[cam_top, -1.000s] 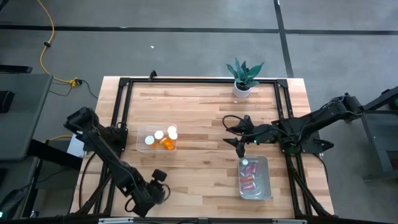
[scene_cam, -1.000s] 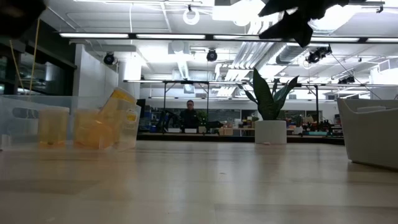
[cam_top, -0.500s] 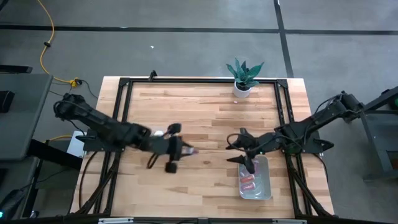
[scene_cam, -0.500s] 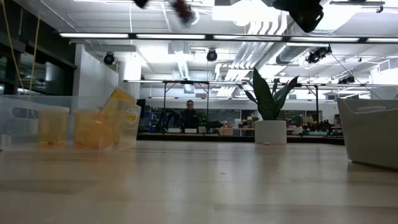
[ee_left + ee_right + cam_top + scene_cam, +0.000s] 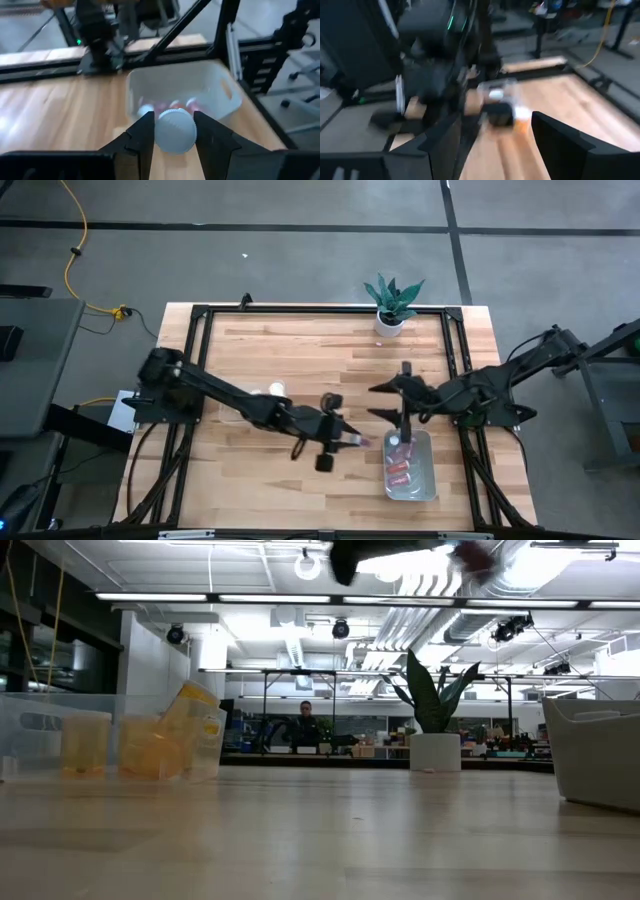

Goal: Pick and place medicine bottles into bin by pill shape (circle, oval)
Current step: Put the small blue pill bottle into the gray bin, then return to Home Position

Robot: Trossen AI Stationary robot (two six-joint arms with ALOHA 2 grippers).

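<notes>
My left gripper [image 5: 343,442] reaches across the table's middle, just left of the right bin [image 5: 427,470], and is shut on a medicine bottle [image 5: 175,131] with a white cap and a reddish body [image 5: 358,442]. The right bin holds a few reddish bottles [image 5: 400,470] lying on its floor. The left bin [image 5: 232,402], partly hidden under my left arm, holds orange bottles [image 5: 150,745]. My right gripper [image 5: 386,400] hovers open and empty just beyond the right bin's far edge. My left gripper pinches the bottle between its two fingers [image 5: 142,135], which stand on either side of the white cap end [image 5: 161,134]. The fingers come slanting from the table's left and lie along the bottle. The bottle's reddish end [image 5: 359,442] sticks out past the fingertips, clear of the table.
A potted plant [image 5: 389,308] stands at the table's far edge. A black frame [image 5: 320,310] runs round the tabletop. Bare wood lies between the two bins. A person [image 5: 305,725] stands far off in the room behind the table.
My left gripper has swung from the table's near left corner up and toward the right edge, carrying the reddish bottle close to the right bin. My right gripper dipped over the right bin, then drew back toward the far edge.
</notes>
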